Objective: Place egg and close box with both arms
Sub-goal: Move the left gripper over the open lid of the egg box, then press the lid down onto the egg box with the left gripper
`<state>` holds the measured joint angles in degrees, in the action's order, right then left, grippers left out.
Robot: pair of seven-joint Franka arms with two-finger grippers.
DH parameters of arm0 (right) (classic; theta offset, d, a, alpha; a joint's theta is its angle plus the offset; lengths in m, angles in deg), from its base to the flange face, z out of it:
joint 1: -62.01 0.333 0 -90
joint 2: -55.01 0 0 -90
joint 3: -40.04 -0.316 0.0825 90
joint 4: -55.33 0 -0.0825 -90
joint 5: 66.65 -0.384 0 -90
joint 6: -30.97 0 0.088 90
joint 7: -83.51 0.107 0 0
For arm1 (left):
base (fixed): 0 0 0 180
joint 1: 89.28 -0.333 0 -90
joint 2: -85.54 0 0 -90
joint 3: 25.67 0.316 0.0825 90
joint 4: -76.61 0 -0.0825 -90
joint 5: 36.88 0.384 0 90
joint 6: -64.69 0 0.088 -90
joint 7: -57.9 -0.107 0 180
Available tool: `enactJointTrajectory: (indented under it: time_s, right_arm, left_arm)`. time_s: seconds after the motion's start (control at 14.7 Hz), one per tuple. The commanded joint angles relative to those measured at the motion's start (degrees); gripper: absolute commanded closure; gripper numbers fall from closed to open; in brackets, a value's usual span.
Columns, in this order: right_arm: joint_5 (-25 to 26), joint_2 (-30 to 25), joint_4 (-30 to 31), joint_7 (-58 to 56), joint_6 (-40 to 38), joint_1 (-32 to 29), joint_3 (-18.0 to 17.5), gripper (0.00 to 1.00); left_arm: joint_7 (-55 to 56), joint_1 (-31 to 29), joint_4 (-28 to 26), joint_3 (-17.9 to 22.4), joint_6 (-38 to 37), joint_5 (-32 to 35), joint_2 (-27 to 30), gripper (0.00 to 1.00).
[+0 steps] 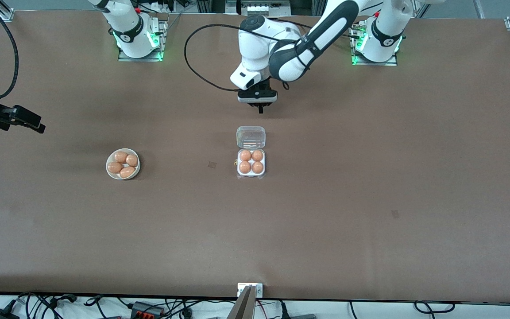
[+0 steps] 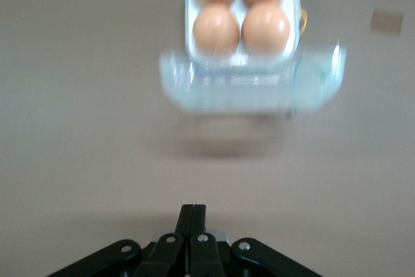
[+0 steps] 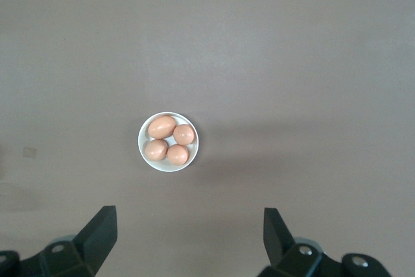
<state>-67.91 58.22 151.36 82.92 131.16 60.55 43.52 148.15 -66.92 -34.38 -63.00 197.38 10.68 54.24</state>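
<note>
A: Box [image 1: 251,164]?
B: Sitting mid-table, white tray holding four orange-brown eggs [image 1: 245,155], one per cell. Clear lid [image 1: 250,137] swung open, tilted up off the table just past the tray, toward the arms' bases.

A: Left gripper [image 1: 260,109]?
B: Up in the air over bare table, near the open lid's outer edge. Fingers [image 2: 192,224] pressed together, gripping nothing.

A: Right gripper [image 1: 28,120]?
B: Hanging off at the right arm's end of the table, waiting. Jaws spread wide, empty.

A: Anything else?
B: Round white bowl [image 1: 110,171] with four more eggs, toward the right arm's end, well apart from the box. Seen straight on from the right wrist view, between the spread fingertips [image 3: 100,226].
</note>
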Motion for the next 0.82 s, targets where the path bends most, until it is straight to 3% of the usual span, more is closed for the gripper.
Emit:
enactJointTrajectory:
  time_s: [0.0, 0.27, 0.41, 0.55, 0.75]
  right_arm:
    - [0.8, 0.2, -1.9, -0.7, -0.3, -0.4, -0.5, 0.00]
    - [0.8, 0.1, -2.1, -0.5, -0.3, -0.3, -0.6, 0.00]
    - [0.8, 0.1, -2.1, -0.2, -0.3, -0.5, -0.7, 0.00]
    - [0.7, 0.1, -2.1, 0.0, -0.3, -0.5, -0.7, 0.00]
    - [0.8, -0.1, -2.1, -0.1, -0.4, -0.7, -0.7, 0.00]
  left_arm:
    - [5.5, 0.3, 5.2, 0.0, -0.2, 7.5, -5.6, 0.99]
    - [8.7, -0.2, 8.8, 0.4, -0.1, 16.1, -8.3, 0.99]
    - [8.6, -0.6, 14.0, 1.4, -0.1, 18.6, -9.6, 0.99]
    - [7.9, -0.9, 18.7, 3.2, -0.1, 18.9, -10.1, 0.99]
    - [8.3, -1.3, 19.0, 2.7, -0.2, 17.8, -8.7, 0.99]
